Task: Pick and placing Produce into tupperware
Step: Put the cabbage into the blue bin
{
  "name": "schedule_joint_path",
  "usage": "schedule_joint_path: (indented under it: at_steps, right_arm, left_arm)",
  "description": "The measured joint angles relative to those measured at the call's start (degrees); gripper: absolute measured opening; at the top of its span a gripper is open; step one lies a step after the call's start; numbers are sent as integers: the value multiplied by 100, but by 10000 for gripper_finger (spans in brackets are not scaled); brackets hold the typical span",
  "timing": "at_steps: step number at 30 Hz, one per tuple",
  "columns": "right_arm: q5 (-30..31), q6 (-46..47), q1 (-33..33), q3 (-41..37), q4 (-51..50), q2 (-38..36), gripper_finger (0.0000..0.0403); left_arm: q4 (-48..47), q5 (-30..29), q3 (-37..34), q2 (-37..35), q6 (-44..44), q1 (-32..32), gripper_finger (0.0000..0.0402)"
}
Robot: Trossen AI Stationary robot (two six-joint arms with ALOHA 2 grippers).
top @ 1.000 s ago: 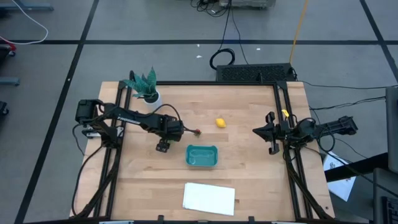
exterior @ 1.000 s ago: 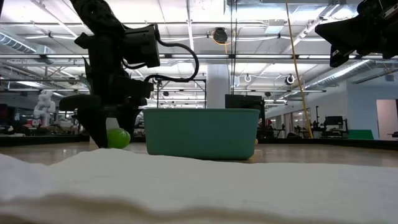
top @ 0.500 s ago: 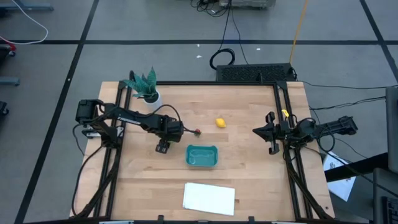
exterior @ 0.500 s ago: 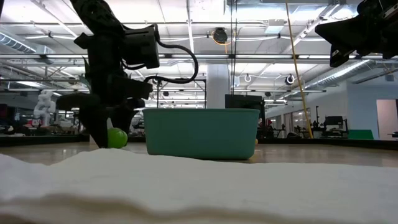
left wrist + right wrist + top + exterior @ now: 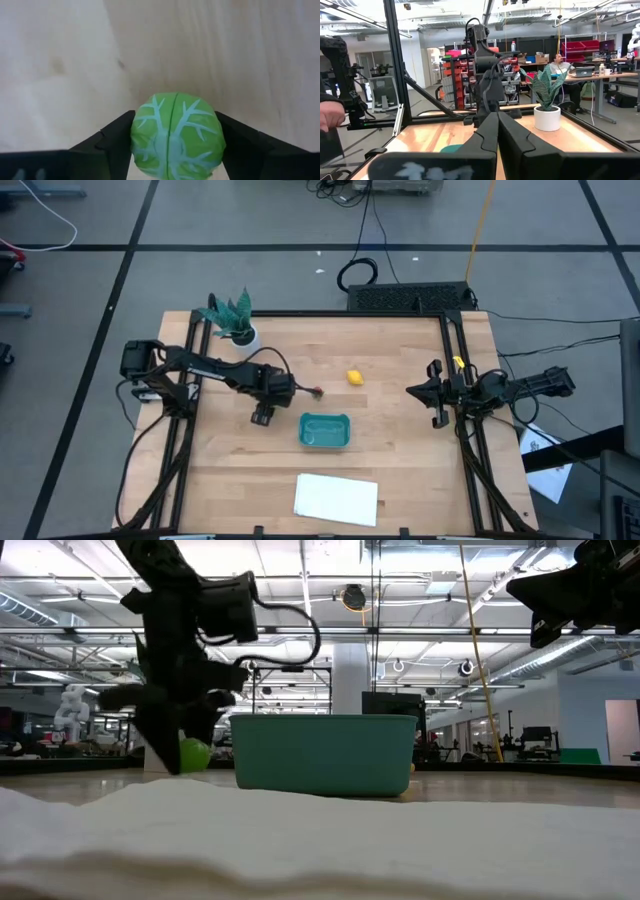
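The round light-green produce piece (image 5: 175, 137) with pale veins sits between the fingers of my left gripper (image 5: 190, 755), which points down at the table's left middle (image 5: 268, 398). The small red piece (image 5: 318, 391) and the yellow lemon-like piece (image 5: 354, 377) lie on the wood, right of that gripper. The teal tupperware (image 5: 325, 430) stands on the table, near and right of it. My right gripper (image 5: 412, 391) waits shut, raised by the right edge. My left gripper pinches the green piece between its two fingers, one on each opposite side (image 5: 137, 142). The fingers (image 5: 112, 147) come from above, pointing down. The piece sits low in the hold (image 5: 195, 753); I cannot tell whether it is clear of the table.
A potted plant (image 5: 236, 320) stands at the far left corner. A flat white sheet (image 5: 336, 498) lies at the near edge. Black frame rails (image 5: 460, 380) run along both sides. Beyond the table a person (image 5: 560, 65) sits, and a hand (image 5: 327, 117) shows.
My left gripper's fingers have drawn together onto the green piece, and it has stayed over the same spot. In the low view the piece now stands a little higher than before.
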Motion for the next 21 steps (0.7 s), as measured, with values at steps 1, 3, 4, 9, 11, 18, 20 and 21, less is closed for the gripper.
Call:
schedule_joint_path:
  at_steps: [1,3,4,9,11,18,20,21]
  right_arm:
    - [0,0,0,0,0,0,0]
    - [0,0,0,-2,2,-1,0]
    - [0,0,0,0,0,-1,0]
    - [0,0,0,0,-1,0,0]
    - [0,0,0,0,2,-2,0]
    - [0,0,0,0,4,-2,0]
    - [0,0,0,0,2,-1,0]
    - [0,0,0,0,2,-2,0]
  left_arm:
    - [-27,-2,68,-44,-2,2,240]
    - [-225,-34,208,-121,-5,-2,235]
    - [-366,-67,293,-147,-8,-2,231]
    - [-927,-158,796,-327,-11,-2,225]
    - [-1116,-152,956,-402,-17,-2,229]
    - [-1633,-45,1602,-500,-72,-2,235]
    - [-1745,-38,1754,-526,-70,-2,235]
    - [-1901,-37,1810,-569,-71,-2,235]
